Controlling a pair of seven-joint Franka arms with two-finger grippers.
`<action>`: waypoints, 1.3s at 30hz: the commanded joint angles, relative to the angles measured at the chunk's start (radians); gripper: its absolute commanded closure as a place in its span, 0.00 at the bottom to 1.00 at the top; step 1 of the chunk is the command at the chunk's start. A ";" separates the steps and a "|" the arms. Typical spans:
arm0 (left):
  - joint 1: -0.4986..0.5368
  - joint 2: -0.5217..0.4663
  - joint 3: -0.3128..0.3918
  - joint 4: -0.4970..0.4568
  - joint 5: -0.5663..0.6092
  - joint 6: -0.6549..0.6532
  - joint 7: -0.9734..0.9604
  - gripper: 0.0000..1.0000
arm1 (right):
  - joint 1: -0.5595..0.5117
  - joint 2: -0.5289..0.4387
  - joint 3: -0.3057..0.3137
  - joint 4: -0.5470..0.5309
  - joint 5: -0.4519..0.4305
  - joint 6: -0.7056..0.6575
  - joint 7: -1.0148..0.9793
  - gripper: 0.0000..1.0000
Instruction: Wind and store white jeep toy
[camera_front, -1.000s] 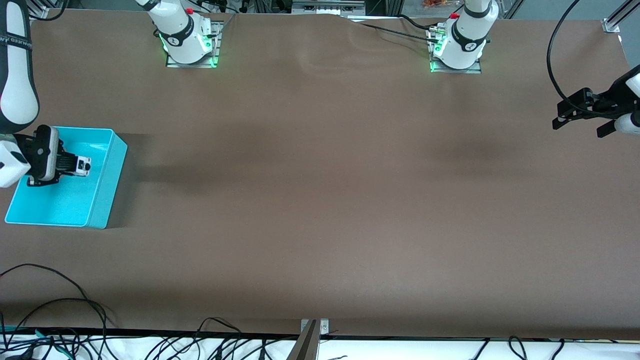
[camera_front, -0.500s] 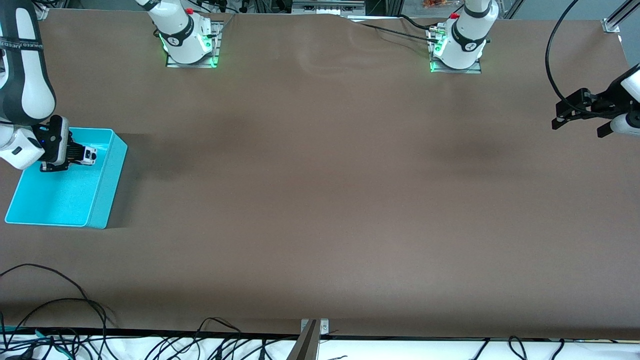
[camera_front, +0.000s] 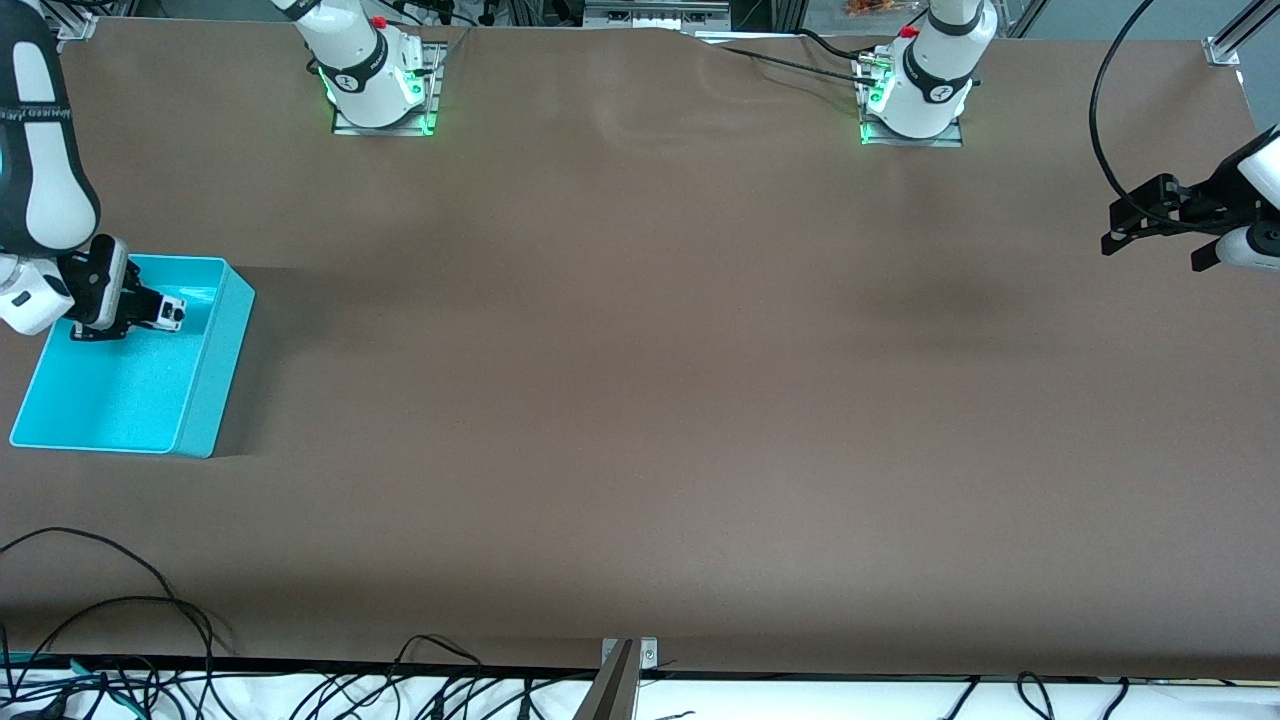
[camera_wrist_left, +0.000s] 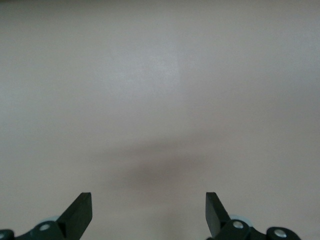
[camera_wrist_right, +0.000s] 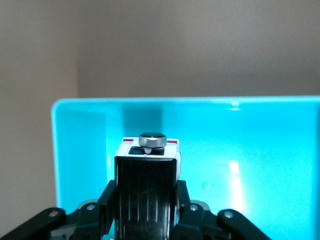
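Moved since earlier: right gripper (camera_front: 160, 312) with the white jeep toy (camera_front: 171, 314) has shifted over the cyan bin (camera_front: 215, 370) toward the bin's wall farther from the front camera and appears lower in it; left arm has hardly changed.

Right gripper: over the bin's interior at the right arm's end of the bench (camera_front: 640, 400); jaws clamped tight on the jeep, which sticks out past the fingertips.

White jeep toy: held in the air inside the bin's outline, not yet resting on the bin floor as far as the views show; in the right wrist view the toy (camera_wrist_right: 150, 150) sits squarely between the jaws with the bin's cyan wall (camera_wrist_right: 250, 130) ahead of it.

Why held so: a firm grip probably keeps the wound toy from rolling off before it is set down.

Left gripper (camera_front: 1160, 225): waits over bare bench at the left arm's end; jaws spread wide, nothing between them.

Step judged: storing, release still to come.
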 joint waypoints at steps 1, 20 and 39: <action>-0.009 0.016 -0.005 0.036 0.024 -0.030 0.001 0.00 | -0.024 0.054 0.003 0.001 0.043 0.050 -0.044 0.80; 0.000 0.014 -0.023 0.038 0.021 -0.052 0.000 0.00 | -0.061 0.133 0.003 0.005 0.045 0.112 -0.104 0.71; 0.000 0.014 -0.025 0.038 0.021 -0.056 0.000 0.00 | -0.073 0.150 0.005 0.039 0.046 0.104 -0.122 0.00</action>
